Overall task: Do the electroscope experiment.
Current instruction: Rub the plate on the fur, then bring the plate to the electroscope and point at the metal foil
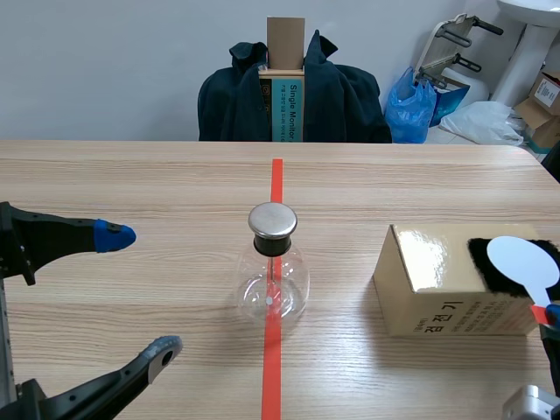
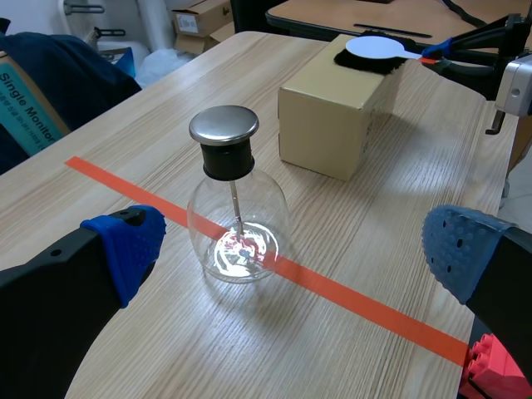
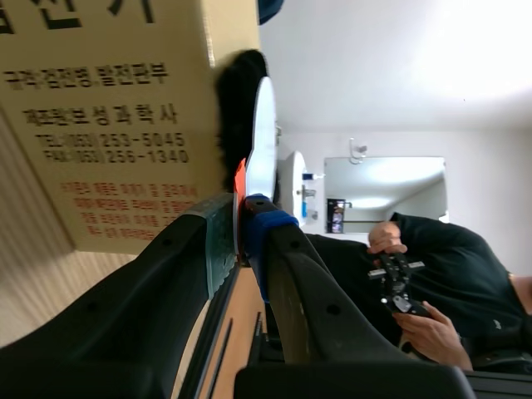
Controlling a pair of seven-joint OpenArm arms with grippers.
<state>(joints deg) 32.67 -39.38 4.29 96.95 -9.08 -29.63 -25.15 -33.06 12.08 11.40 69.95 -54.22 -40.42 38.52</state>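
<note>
The flask [image 1: 274, 271] is clear glass with a metal cap [image 1: 272, 220] on a black stopper and a thin rod hanging inside. You have it upright on the tape line [image 1: 272, 367], mid-table.

Your left gripper [image 1: 138, 293] sits left of the flask, well above the table. Its fingers are spread wide with nothing between them. In its wrist view the flask stands ahead, between the two blue pads [image 2: 125, 249], and touches neither.

The cardboard box [image 1: 437, 280] lies flat to the right of the flask, near it but apart, with printed text on its side. A black furry pad [image 1: 484, 262] lies on top, at the end far from the flask.

The white disc paddle [image 1: 523, 261] is over that furry pad. You cannot tell whether it touches the fur.

Your right gripper [image 3: 243, 226] is farther right of the flask than the box. Its fingers are pinching the paddle's red handle [image 1: 542, 312], and the disc shows edge-on in its wrist view.

Beyond the flask, past the table's far edge, a dark jacket [image 1: 341, 96] is draped over a chair. A blue bag [image 1: 409, 105] sits to the right of it.
</note>
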